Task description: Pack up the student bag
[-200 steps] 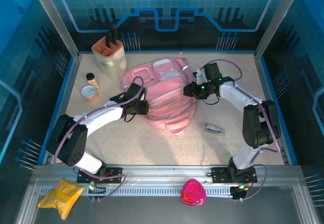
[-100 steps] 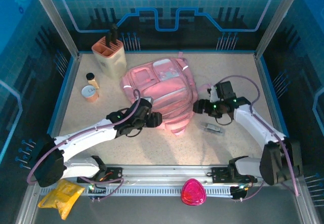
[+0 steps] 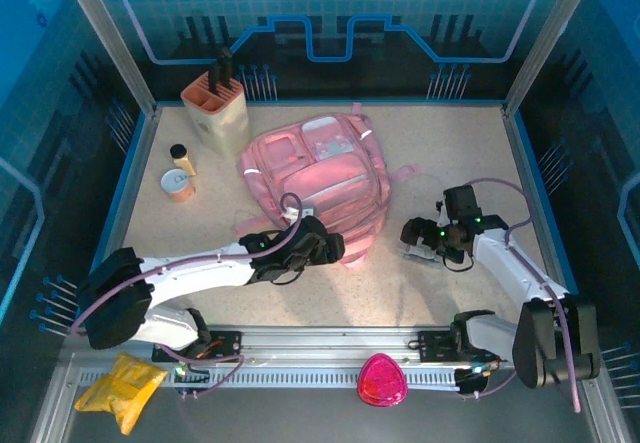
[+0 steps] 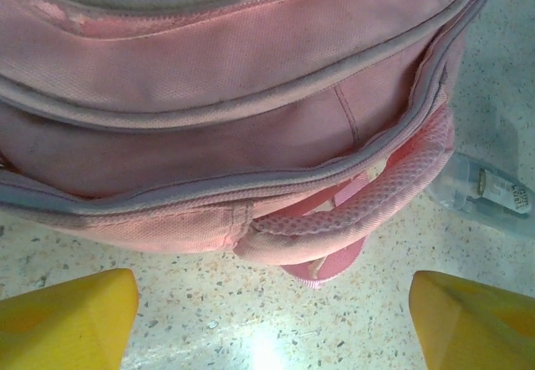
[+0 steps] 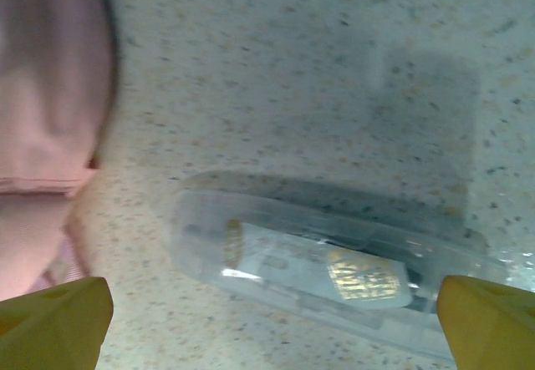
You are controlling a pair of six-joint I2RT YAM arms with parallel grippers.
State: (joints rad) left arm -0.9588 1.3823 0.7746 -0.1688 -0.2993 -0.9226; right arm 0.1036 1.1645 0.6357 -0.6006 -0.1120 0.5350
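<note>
At the middle of the worktop the bag lies flat, and both arms have drawn back from it toward the near edge. The left tool has let go and now hangs spread wide just short of the bag's near rim (a mesh strap pokes out there). The right tool has released too and swung over a clear case beside the bag, fingers wide apart and gripping nothing. Handling of the bag seems over for now. The case is probably the next thing to go in.

label on clear case blurred; nothing legible.
</note>
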